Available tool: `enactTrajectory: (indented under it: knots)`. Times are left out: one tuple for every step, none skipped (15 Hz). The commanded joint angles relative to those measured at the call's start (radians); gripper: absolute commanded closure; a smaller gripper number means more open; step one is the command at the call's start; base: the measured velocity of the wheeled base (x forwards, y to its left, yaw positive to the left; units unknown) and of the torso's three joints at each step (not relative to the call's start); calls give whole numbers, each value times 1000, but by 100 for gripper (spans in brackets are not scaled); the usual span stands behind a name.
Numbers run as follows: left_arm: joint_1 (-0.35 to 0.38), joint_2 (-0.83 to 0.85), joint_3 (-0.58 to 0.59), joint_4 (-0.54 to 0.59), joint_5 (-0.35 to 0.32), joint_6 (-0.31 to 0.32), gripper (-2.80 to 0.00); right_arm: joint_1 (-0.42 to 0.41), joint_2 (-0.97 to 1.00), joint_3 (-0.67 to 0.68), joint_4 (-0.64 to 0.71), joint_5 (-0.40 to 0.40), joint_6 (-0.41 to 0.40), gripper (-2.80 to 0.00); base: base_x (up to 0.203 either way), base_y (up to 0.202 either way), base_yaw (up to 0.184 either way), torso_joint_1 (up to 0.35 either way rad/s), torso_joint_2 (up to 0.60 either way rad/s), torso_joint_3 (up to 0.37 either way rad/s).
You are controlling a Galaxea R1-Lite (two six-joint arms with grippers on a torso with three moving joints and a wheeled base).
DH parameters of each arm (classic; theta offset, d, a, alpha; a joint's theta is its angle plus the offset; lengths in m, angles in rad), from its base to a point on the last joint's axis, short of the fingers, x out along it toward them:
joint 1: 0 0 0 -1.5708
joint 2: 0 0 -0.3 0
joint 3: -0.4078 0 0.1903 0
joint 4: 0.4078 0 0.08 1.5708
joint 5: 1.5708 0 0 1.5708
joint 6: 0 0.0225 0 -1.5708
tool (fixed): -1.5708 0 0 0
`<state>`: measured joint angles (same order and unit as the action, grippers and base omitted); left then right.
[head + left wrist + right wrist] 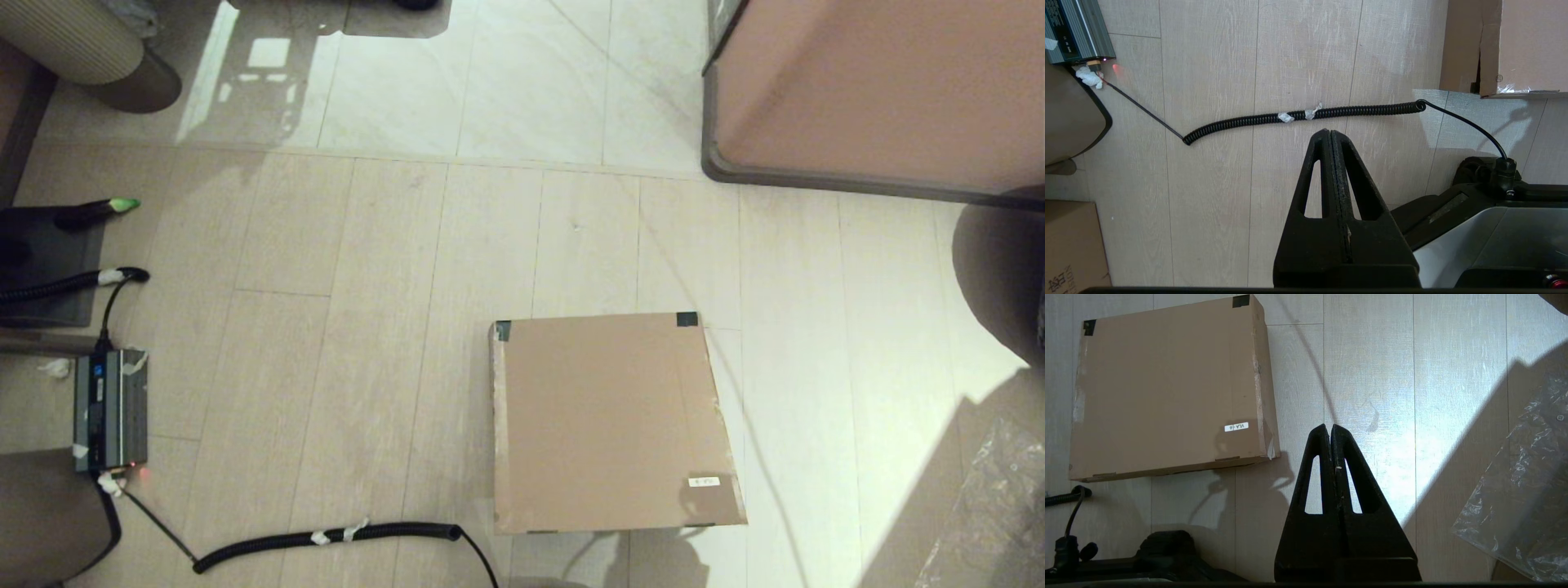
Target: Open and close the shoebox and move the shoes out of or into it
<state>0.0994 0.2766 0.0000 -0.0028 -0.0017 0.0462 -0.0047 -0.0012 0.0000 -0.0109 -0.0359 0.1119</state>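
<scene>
Cabinet [873,90] at 1 o'clock in head view. Shoebox [608,425] on floor [343,327] at 5 o'clock, lid down flat, tape at far corners, label [704,481] near front right. Coiled cable [326,539] at 7 o'clock. Left gripper [1330,134] above cable, fingers pressed together, holding nothing. Right gripper [1329,428] beside box's right edge, same.

Bare floor rings shoebox [608,420]; coiled cable [326,539] near-left.

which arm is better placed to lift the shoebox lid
Probably right. The right tool, shut, hangs just beside the closed shoebox; the left tool, also shut, hangs over the coiled cable, farther off.
</scene>
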Motion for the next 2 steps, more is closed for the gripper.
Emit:
enactTrajectory:
  knots:
    - [0,4,0,0,0,0,0,0,1,0,0,1,0,0,0,0,0,0,0,0]
    - [0,4,0,0,0,0,0,0,1,0,0,1,0,0,0,0,0,0,0,0]
